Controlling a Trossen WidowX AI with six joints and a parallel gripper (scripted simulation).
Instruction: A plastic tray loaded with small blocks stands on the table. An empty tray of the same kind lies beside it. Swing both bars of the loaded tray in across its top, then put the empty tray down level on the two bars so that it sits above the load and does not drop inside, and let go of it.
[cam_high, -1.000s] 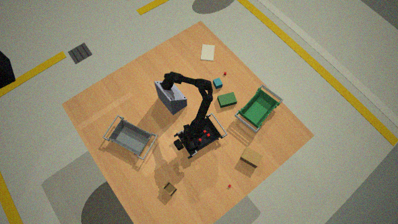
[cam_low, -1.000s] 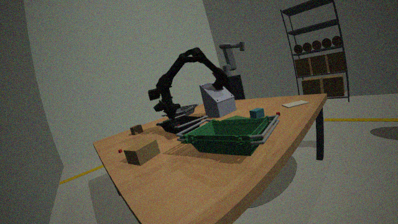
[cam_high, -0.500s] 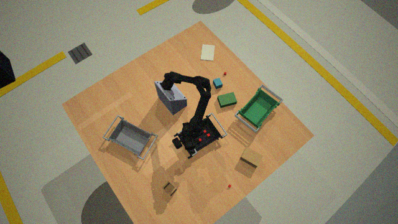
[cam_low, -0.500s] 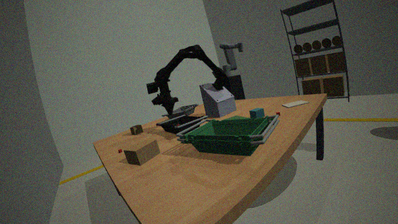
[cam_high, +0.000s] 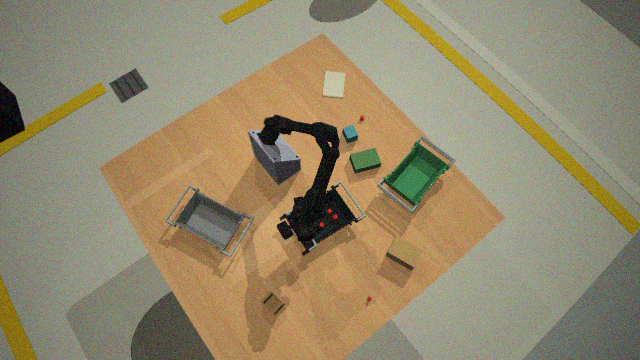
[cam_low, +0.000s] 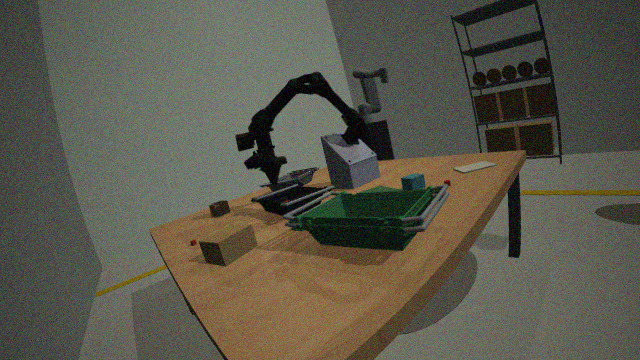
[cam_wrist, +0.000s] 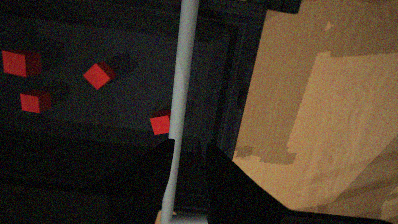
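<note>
The loaded black tray (cam_high: 330, 233) (cam_low: 272, 205) holds several red blocks (cam_wrist: 97, 76) and stands mid-table. Its right-hand bar (cam_high: 351, 201) (cam_low: 307, 196) is out over its end. My gripper (cam_low: 273, 184) (cam_wrist: 190, 148) points down at the other end, fingers partly open. The other bar (cam_wrist: 183, 75) passes between them, close to the left finger, and lies above the tray's inside near that end. The arm hides much of that end in the top view. A grey tray (cam_high: 207, 220) (cam_low: 297, 177) and a green tray (cam_high: 415, 175) (cam_low: 360, 232) stand empty, bars out.
The arm rises from a grey wedge-shaped base (cam_high: 277, 155) (cam_low: 352, 165). A green box (cam_high: 365, 160), a blue cube (cam_high: 350, 133) (cam_low: 413, 182) and a tan box (cam_high: 405, 252) (cam_low: 230, 245) stand around the black tray. A brown block (cam_high: 273, 303) and a loose red cube (cam_high: 369, 299) lie farther off.
</note>
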